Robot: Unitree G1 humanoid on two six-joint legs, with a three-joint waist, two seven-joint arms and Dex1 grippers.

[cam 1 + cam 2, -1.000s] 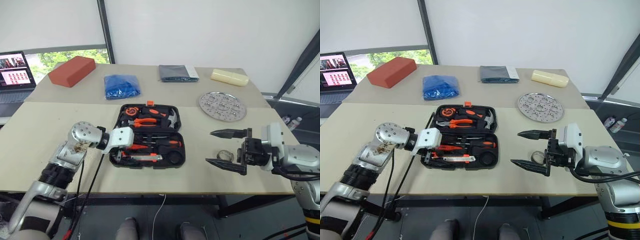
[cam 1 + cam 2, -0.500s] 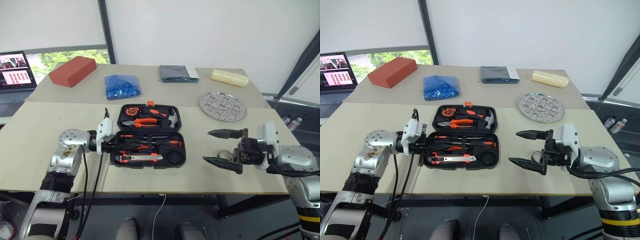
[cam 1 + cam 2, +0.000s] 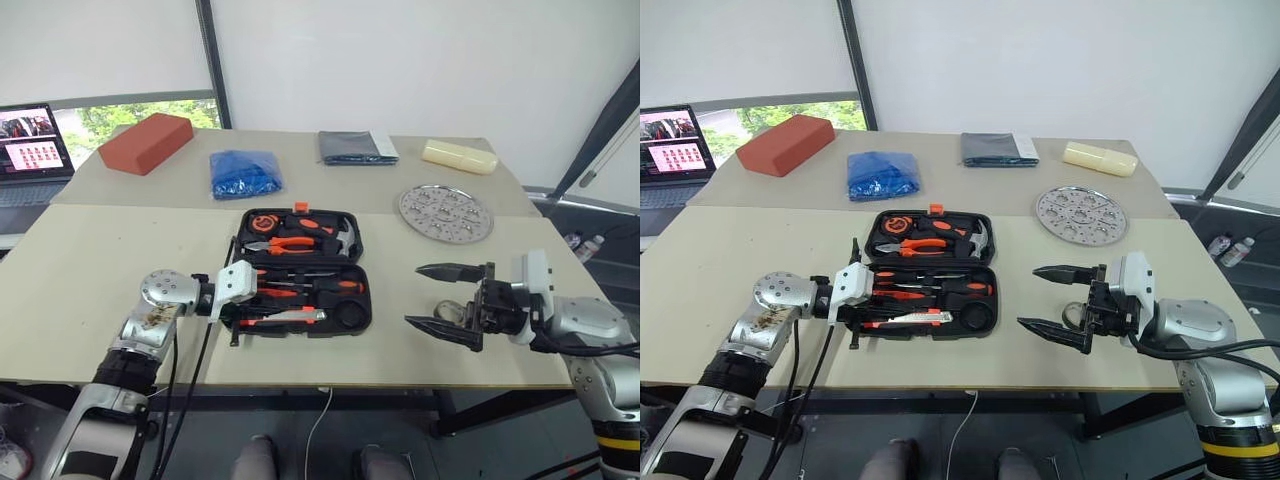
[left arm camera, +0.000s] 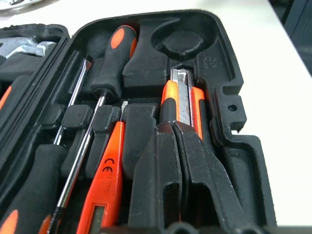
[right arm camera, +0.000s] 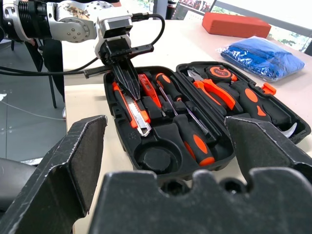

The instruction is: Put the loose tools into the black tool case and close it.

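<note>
- My left pincer is pressed shut, tips on the orange-and-black utility knife lying in its recess; a second ago it was wide.
- My right pincer gapes wide and empty near the worktop's right front edge, over the small dark tape roll.
- The open black moulded plastic tool case sits mid-worktop near the front edge.
- My wrist view shows two orange-and-black-handled screwdrivers and one small orange tester screwdriver seated.

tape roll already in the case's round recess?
No, the round recess in the black tool case sits empty; the left gripper is shut.
</note>
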